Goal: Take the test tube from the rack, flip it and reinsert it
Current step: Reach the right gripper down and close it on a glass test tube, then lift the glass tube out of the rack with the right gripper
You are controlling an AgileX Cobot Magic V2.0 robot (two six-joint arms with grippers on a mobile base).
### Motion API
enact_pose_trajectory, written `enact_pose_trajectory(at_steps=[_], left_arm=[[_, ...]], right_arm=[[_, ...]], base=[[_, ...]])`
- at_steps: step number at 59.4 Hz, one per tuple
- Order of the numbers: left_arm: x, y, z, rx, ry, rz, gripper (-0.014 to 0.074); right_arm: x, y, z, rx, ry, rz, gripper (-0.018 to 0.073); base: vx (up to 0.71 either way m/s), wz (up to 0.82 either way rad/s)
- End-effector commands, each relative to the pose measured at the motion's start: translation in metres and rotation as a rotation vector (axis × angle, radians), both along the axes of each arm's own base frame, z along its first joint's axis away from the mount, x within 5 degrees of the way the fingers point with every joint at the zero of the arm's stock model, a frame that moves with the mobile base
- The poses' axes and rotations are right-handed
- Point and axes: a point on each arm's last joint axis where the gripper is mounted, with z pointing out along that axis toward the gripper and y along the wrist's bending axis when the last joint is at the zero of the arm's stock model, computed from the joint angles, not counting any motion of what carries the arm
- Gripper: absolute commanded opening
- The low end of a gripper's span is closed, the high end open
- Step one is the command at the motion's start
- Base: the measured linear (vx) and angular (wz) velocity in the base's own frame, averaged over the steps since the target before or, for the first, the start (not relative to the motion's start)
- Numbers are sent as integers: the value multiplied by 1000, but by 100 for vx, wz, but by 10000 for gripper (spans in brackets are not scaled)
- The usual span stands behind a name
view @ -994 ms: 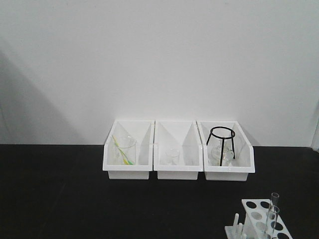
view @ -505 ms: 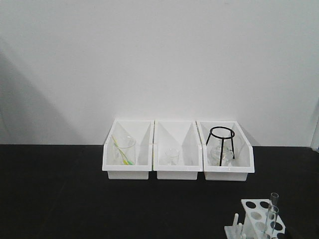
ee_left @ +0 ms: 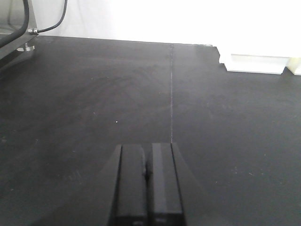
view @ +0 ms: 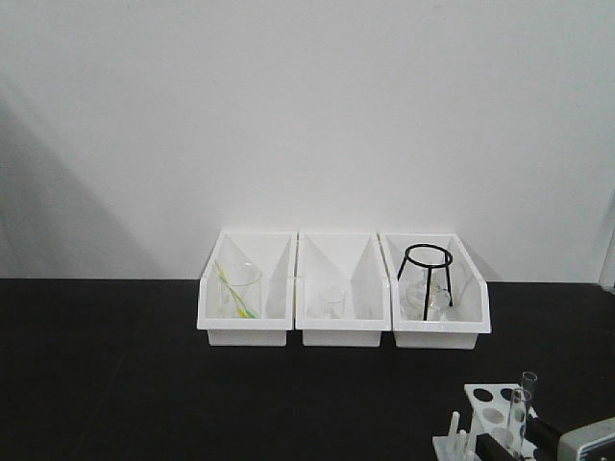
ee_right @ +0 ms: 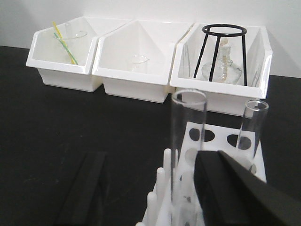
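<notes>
Clerk: Rack [ee_right: 220, 134], location?
Checker: White, on black table [view: 115, 384], at the lower right corner of the front view, well in front of 3 bins [ee_right: 136, 87]. Pegs [ee_right: 161, 183] along the rack's left side.
Clerk: Tube [ee_right: 188, 136]?
Checker: Clear glass, upright in rack, open rim up, to the right of the pegs. 2nd tube [ee_right: 251, 127], same kind, upright farther back and to the right.
Clerk: Right gripper [ee_right: 153, 160]?
Checker: Spread wide, holding nothing. Fingers [ee_right: 235, 188] straddle the peg side of the rack. Tube stands between them, just beside 1 finger, which hides part of its lower end. Contact: cannot tell.
Clerk: Left gripper [ee_left: 146, 148]?
Checker: Fingers pressed together, nothing between them, low over the table.
Clerk: Bin contents?
Checker: Left bin: 1 beaker [ee_right: 75, 35] with a yellow-green stick [ee_right: 63, 42]. Middle bin: 1 small beaker [ee_right: 138, 60]. Right bin: 1 black tripod [ee_right: 225, 30] standing over 1 glass flask [ee_right: 222, 70].
</notes>
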Motion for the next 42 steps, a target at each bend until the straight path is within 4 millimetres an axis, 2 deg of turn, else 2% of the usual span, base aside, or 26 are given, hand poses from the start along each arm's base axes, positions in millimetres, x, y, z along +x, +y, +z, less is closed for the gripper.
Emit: enact_pose_trajectory(at_steps=[1, 8, 28, 42], left_arm=[[1, -1, 8, 3, -98, -11, -6], [1, -1, 8, 3, -98, -11, -6], [1, -1, 8, 3, -98, -11, -6], [1, -1, 8, 3, -98, -11, -6]], right_arm=[[15, 2, 16, 31, -140, 7, 470], [26, 3, 14, 31, -135, 7, 470], [29, -3, 13, 14, -148, -68, 466], [32, -2, 4, 25, -153, -60, 413]], base=[[0, 0], [0, 0], [0, 0], [0, 0]])
